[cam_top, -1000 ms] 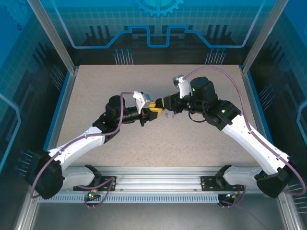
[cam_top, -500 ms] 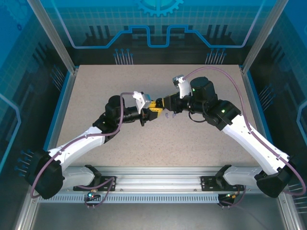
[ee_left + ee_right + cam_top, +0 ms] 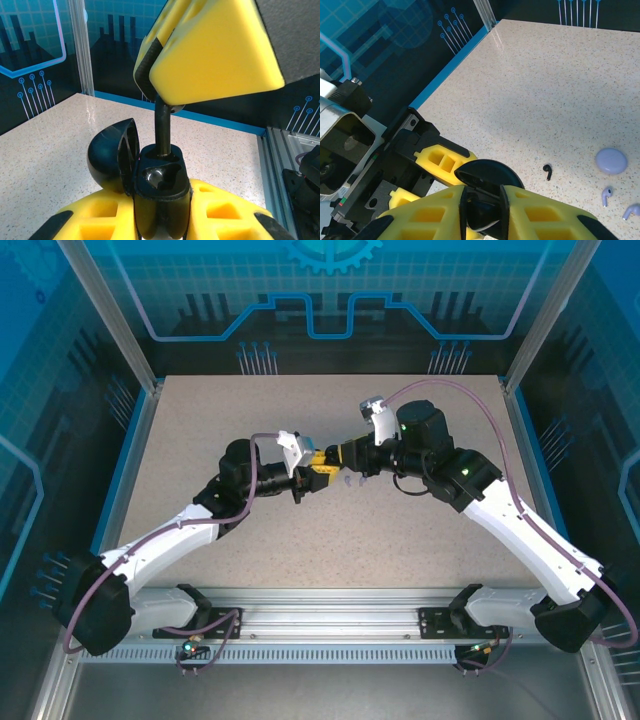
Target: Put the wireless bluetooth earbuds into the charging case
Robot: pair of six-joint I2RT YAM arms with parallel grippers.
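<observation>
Right gripper [image 3: 481, 210] pinching black earbud [image 3: 162, 125], stem entering socket of open black charging case [image 3: 160, 175]. Left gripper [image 3: 160, 217] clamped on case, mid-table [image 3: 200, 440]. Seating looks unfinished. Left to do: second black earbud [image 3: 548, 171] on table, two lilac earbuds [image 3: 606, 196] near shut lilac case [image 3: 611, 161].

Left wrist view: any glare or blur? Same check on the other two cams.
Left wrist: glare streak on the table beside the post; black case and held earbud in focus. Right wrist: glare at the far table corner; loose black earbud and lilac case crisp. Top: even light, soft shadows under the arms, small parts barely resolved.
</observation>
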